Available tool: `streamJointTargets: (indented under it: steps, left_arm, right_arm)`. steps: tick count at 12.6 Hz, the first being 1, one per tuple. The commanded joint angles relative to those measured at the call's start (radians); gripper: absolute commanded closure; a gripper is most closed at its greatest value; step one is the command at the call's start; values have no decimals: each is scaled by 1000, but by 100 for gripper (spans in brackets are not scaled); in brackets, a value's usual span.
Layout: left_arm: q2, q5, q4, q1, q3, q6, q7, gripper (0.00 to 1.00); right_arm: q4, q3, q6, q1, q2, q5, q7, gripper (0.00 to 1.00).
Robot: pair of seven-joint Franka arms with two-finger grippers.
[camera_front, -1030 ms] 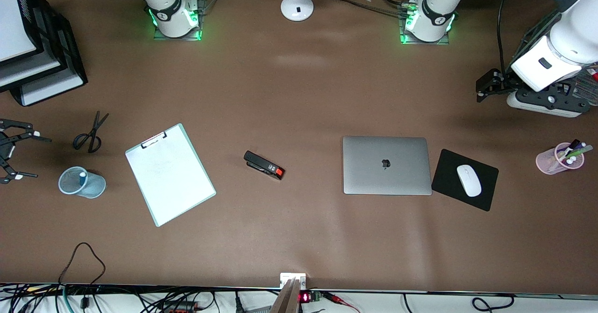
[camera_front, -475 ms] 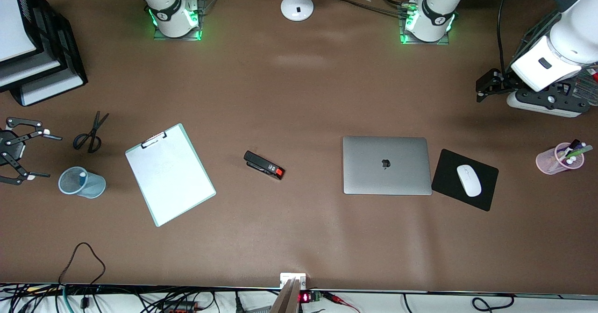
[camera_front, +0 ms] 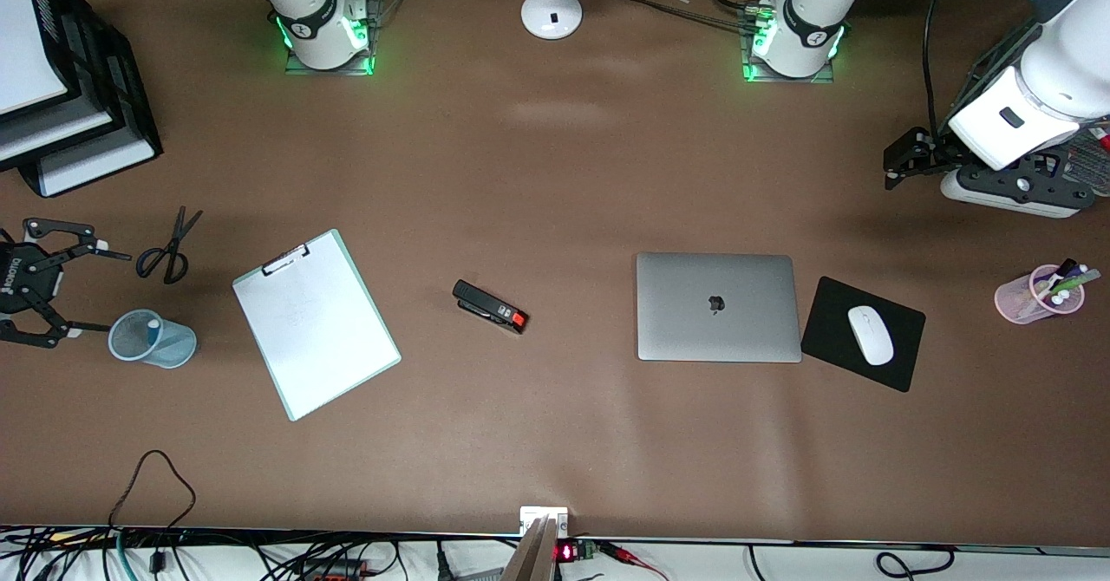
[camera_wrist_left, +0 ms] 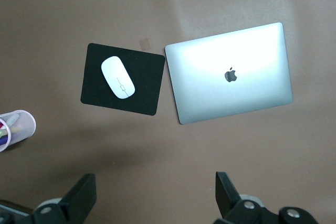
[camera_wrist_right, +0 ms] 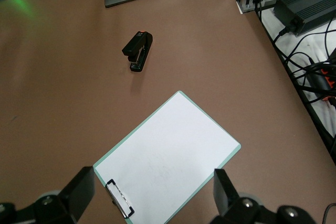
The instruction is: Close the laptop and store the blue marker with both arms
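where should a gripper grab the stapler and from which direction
Judging by its pose, take the stapler from straight above, across its narrow black body near the middle, fingers on the two long sides. It lies flat on the table at a slant, so the wrist would need turning to match.

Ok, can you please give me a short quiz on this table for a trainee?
1. True or false: the laptop is shut.
2. What lies between the clipboard and the laptop? A) scissors B) stapler C) mouse
3. Which gripper is next to the blue cup?

Key:
1. True.
2. B.
3. The right gripper, open. The left gripper waits open at its own end of the table.
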Motion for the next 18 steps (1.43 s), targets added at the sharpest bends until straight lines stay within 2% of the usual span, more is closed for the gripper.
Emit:
streamJointTargets:
  steps: [1,7,9,12,14,18]
  left_arm:
    - [13,20,32,3,-4,-22,11,0]
    - [13,20,32,3,-4,-22,9,0]
    - [13,20,32,3,-4,-22,9,0]
    - [13,20,32,3,-4,-22,9,0]
    - [13,20,32,3,-4,-22,9,0]
    - [14,20,36,1,-6,-22,9,0]
  right_arm:
    - [22,-6,-17,37,-22,-39,88,0]
    - [22,-4,-17,149,-62,-123,359,0]
    - [6,2,-5,192,-120,-181,475,0]
    - [-147,5,-5,218,-233,-212,751,0]
    - [-223,5,4,221,-276,-260,839,0]
    - [-286,7,7,279,-321,-364,1086,0]
